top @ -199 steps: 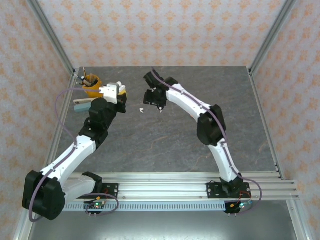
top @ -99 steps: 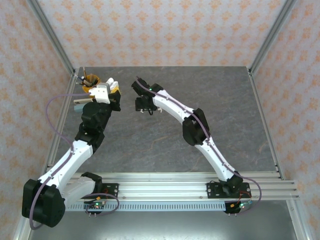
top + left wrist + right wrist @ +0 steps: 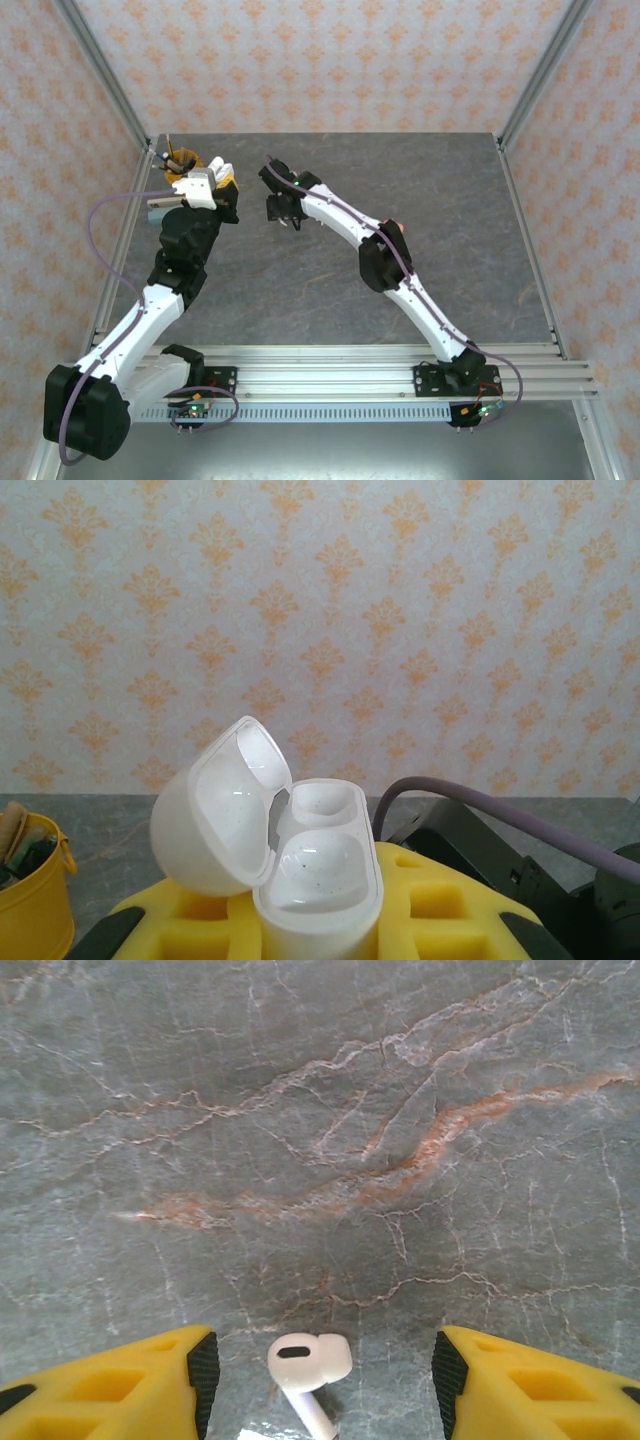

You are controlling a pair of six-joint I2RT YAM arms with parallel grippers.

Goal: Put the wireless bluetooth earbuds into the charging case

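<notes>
A white charging case (image 3: 318,875) stands upright with its lid (image 3: 215,815) swung open to the left and both cups empty. My left gripper (image 3: 320,925) is shut on its base with yellow fingers (image 3: 450,910); from above, the left gripper (image 3: 214,184) sits at the table's back left. One white earbud (image 3: 310,1362) lies on the grey stone table (image 3: 330,1140), stem pointing toward the camera. My right gripper (image 3: 320,1385) hangs just over it, open, with a fingertip on each side and neither touching. From above, the right gripper (image 3: 282,208) covers the earbud.
A small yellow bucket (image 3: 181,165) holding tools stands at the back left corner, close beside the left gripper, and also shows as the bucket (image 3: 32,895) at the left edge. A pale flat block (image 3: 160,206) lies near the left frame post. Patterned walls enclose the table.
The right gripper has swung left and come down over the white earbud, which now lies between its fingers. The left gripper, still holding the case, has shifted left toward the bucket.
</notes>
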